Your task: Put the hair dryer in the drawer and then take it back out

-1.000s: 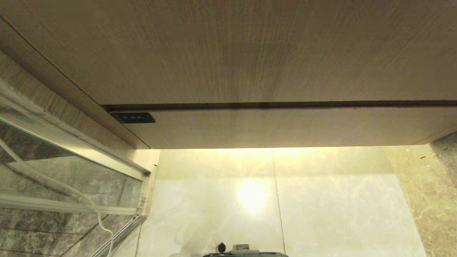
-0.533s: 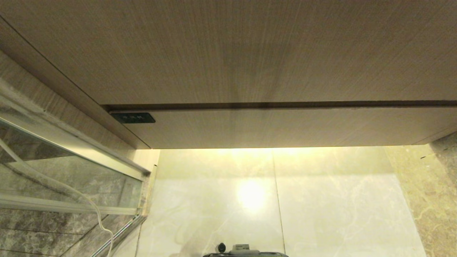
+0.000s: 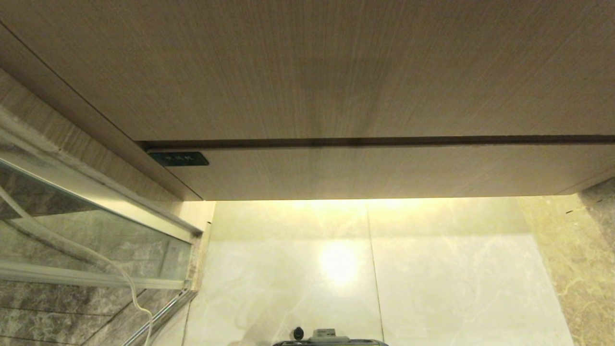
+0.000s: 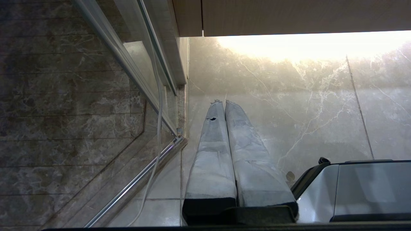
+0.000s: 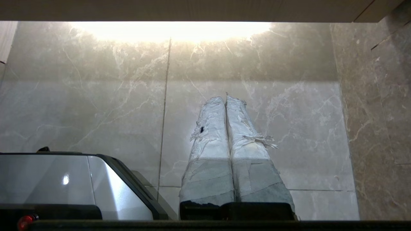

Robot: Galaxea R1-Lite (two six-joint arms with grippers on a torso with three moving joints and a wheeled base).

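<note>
Nothing moved; drawer (image 3: 384,172) closed — grippers elsewhere.

Warm yellow light comes from under the drawer (image 3: 384,173), strongest along its lower edge. It washes the marble floor (image 3: 456,269) below and leaves a round glare spot on the glossy tile in the head view. Both wrist views show the same band blown out to near white. The wood-grain panel (image 3: 307,67) above is dim and evenly lit, with a faint darker patch near its middle. The glass partition (image 3: 96,240) at left is murky, with soft reflections. Head view slightly soft and grainy; wrist views sharper. The robot base (image 5: 64,179) carries a small specular highlight.
</note>
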